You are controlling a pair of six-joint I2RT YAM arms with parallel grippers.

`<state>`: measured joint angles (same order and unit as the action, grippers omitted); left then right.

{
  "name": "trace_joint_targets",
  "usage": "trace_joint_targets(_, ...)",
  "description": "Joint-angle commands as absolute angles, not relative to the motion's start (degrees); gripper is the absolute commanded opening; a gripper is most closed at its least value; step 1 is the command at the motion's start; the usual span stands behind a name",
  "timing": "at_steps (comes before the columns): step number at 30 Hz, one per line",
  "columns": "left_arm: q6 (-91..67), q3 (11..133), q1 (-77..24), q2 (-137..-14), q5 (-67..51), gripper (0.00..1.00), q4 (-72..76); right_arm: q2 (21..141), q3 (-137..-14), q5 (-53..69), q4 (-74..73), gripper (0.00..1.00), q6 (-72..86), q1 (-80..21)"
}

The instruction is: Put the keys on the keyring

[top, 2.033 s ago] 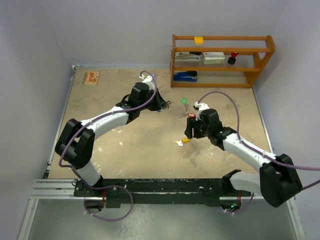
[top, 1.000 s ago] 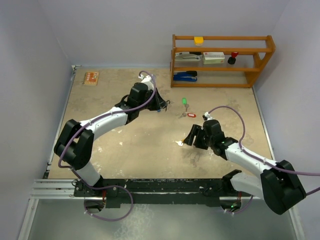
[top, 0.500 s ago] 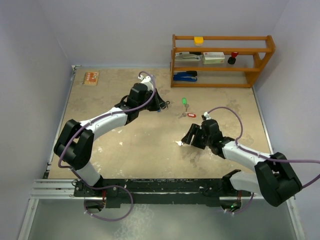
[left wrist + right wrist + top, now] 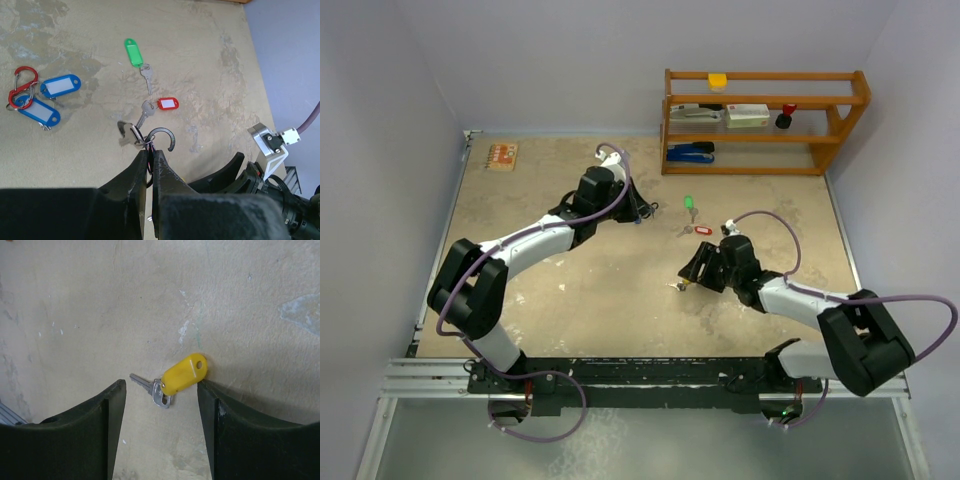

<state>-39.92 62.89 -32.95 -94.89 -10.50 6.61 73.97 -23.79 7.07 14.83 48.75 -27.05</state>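
My left gripper (image 4: 148, 152) is shut on the black hook-shaped keyring (image 4: 163, 135), held above the table with a silver key (image 4: 129, 134) hanging from it. Below it on the table lie a green-tagged key (image 4: 133, 52), a red-tagged key (image 4: 168, 103) and two blue-tagged keys (image 4: 60, 86). My right gripper (image 4: 160, 390) is open and low over the table, straddling a yellow-tagged key (image 4: 184, 374); its right finger touches the tag's end. From above, the right gripper (image 4: 686, 276) sits mid-table and the left gripper (image 4: 640, 212) farther back.
A red figure-8 clip (image 4: 20, 85) lies beside the blue tags. A wooden shelf (image 4: 765, 120) with staplers and small items stands at the back right. A small orange block (image 4: 502, 155) lies at the back left corner.
My right gripper has moved left and lowered around the yellow-tagged key, its jaws narrowing slightly. The left arm and the keyring have stayed put.
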Motion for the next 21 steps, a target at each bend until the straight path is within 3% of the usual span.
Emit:
trace_joint_targets(1,-40.1,62.9,-32.1,-92.2,-11.7,0.0,9.8,76.5,-24.9,6.1,15.9,0.62,49.3,-27.2)
trace_joint_targets(21,-40.2,63.1,-31.4,-93.6,-12.3,0.0,10.2,82.2,-24.1,6.1,23.6,0.49,51.3,-26.7)
